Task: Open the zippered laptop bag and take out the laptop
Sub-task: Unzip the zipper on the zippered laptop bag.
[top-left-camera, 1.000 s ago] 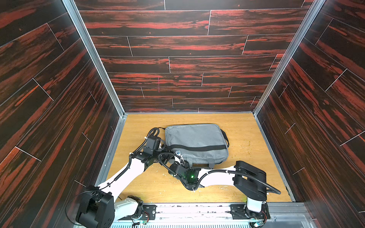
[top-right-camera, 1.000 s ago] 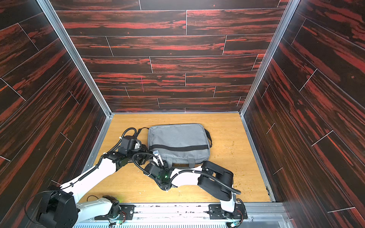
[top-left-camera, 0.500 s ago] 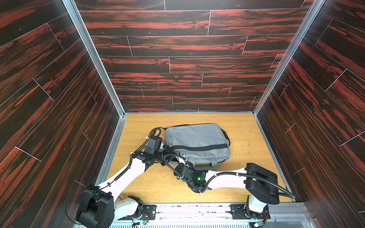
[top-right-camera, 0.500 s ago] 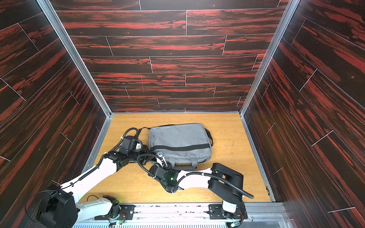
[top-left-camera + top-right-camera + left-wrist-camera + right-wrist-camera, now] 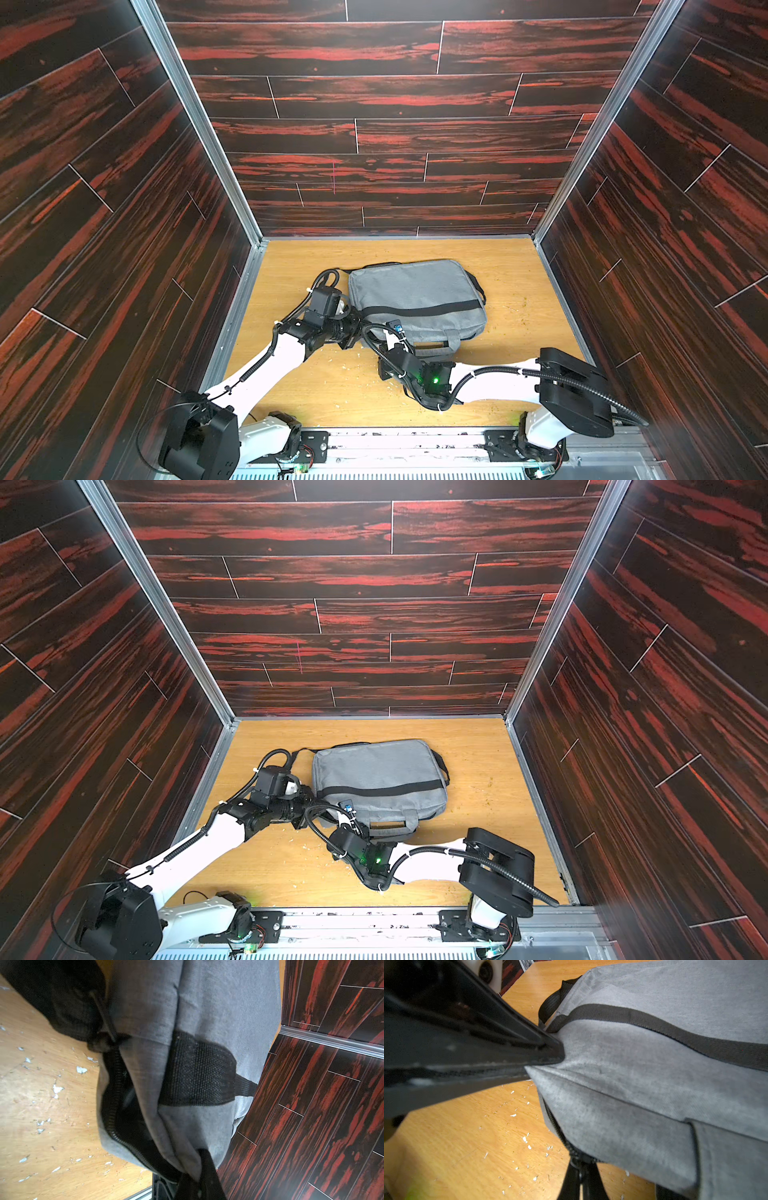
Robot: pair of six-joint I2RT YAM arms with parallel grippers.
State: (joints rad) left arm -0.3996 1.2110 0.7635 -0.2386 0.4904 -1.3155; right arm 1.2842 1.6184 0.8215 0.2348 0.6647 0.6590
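Note:
The zippered laptop bag (image 5: 415,291) (image 5: 374,771) lies flat on the wooden floor, grey with one black band. My left gripper (image 5: 356,328) (image 5: 197,1169) is shut on the fabric at the bag's near-left corner. My right gripper (image 5: 384,338) (image 5: 580,1169) is shut on the zipper pull (image 5: 577,1161) on the bag's near edge, just right of that corner. A short stretch of zipper (image 5: 116,1118) gapes open around the corner, showing a dark inside. The laptop is hidden.
Dark red wood-pattern walls (image 5: 124,208) close in the floor (image 5: 332,395) on three sides. The bag's grey handles (image 5: 440,349) hang over its near edge beside my right wrist. A black shoulder strap (image 5: 478,286) loops past the bag's right side. White flecks litter the floor.
My right gripper has moved to the right along the bag's near edge with the zipper pull. The bag has shifted slightly right. The left gripper has stayed on the corner.

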